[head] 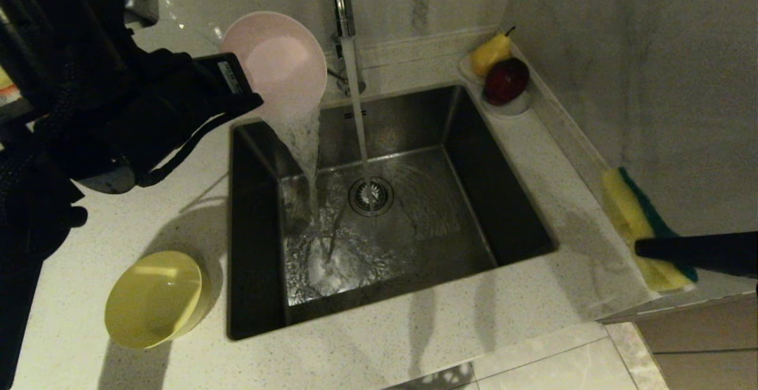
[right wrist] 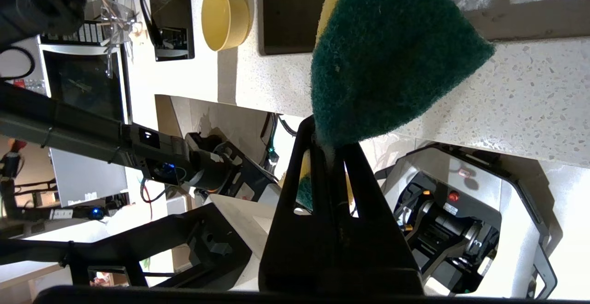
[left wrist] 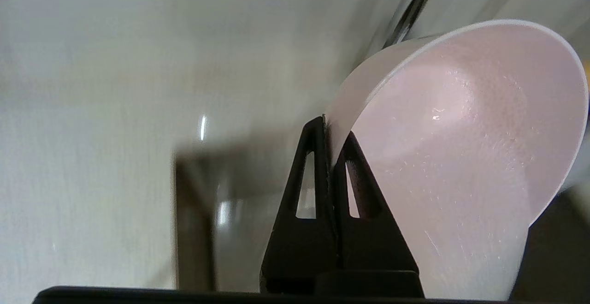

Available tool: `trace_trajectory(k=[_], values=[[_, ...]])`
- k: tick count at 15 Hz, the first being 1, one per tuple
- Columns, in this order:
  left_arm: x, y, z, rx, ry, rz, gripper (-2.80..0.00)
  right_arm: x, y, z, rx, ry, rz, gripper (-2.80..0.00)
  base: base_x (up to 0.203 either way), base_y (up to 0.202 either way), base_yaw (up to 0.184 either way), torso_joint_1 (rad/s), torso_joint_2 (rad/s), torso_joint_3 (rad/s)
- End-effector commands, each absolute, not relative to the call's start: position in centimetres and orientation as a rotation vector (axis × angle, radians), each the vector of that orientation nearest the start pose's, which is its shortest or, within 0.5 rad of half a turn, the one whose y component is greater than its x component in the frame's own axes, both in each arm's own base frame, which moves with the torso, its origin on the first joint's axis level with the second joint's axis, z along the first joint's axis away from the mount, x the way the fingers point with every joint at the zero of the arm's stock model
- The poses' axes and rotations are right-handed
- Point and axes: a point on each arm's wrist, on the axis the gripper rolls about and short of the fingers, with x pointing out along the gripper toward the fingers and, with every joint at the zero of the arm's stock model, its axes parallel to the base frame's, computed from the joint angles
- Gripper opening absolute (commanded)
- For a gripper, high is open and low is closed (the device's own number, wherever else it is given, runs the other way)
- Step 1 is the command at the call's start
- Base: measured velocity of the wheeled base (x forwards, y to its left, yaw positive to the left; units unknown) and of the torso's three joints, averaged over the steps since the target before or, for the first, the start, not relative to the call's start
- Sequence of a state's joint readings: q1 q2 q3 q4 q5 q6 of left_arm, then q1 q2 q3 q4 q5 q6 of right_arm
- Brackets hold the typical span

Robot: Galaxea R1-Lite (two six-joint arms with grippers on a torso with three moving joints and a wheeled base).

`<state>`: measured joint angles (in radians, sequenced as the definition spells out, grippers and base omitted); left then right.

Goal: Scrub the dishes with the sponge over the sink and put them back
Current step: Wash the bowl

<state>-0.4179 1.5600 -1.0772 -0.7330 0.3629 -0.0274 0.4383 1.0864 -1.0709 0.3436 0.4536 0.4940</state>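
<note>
My left gripper (head: 249, 95) (left wrist: 330, 134) is shut on the rim of the pale pink bowl (head: 278, 64) (left wrist: 461, 156). It holds the bowl tilted above the back left corner of the sink (head: 509, 195), and water pours out of the bowl into the basin. The yellow bowl (head: 154, 298) (right wrist: 226, 15) sits on the counter left of the sink. At the far right, over the counter, my right gripper (head: 642, 249) (right wrist: 329, 140) is shut on one end of the yellow and green sponge (head: 636, 218) (right wrist: 392, 55).
The tap (head: 342, 5) runs a stream onto the drain strainer (head: 371, 196). A small white dish (head: 514, 106) with a pear and a red apple stands at the sink's back right corner. Marble walls close the back and right.
</note>
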Motion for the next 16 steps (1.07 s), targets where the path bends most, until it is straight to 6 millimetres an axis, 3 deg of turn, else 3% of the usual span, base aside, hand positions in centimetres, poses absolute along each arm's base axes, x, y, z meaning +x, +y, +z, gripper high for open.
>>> trace_trajectory(k=[1,5,12,16], values=[[24.4,-10.0,32.1,-0.11,-0.382,-0.076,-2.8,11.7,6.6,30.2,0.46,0.595,0.772,-2.8,0.0,0.0,0.0,0.0,0.0,0.0],[21.9,-9.1,33.2,-0.065,-0.524,-0.111,-2.8,11.9,6.7,30.0,0.46,0.605,0.77,-2.8,0.0,0.0,0.0,0.0,0.0,0.0],[20.8,-8.7,33.0,-0.077,-0.624,-0.137,-2.8,12.1,6.8,29.5,0.46,0.63,0.77,-2.8,0.0,0.0,0.0,0.0,0.0,0.0],[20.4,-8.8,30.2,-0.02,-0.38,-0.162,-2.8,12.3,7.0,29.8,0.457,0.59,0.789,-2.8,0.0,0.0,0.0,0.0,0.0,0.0]])
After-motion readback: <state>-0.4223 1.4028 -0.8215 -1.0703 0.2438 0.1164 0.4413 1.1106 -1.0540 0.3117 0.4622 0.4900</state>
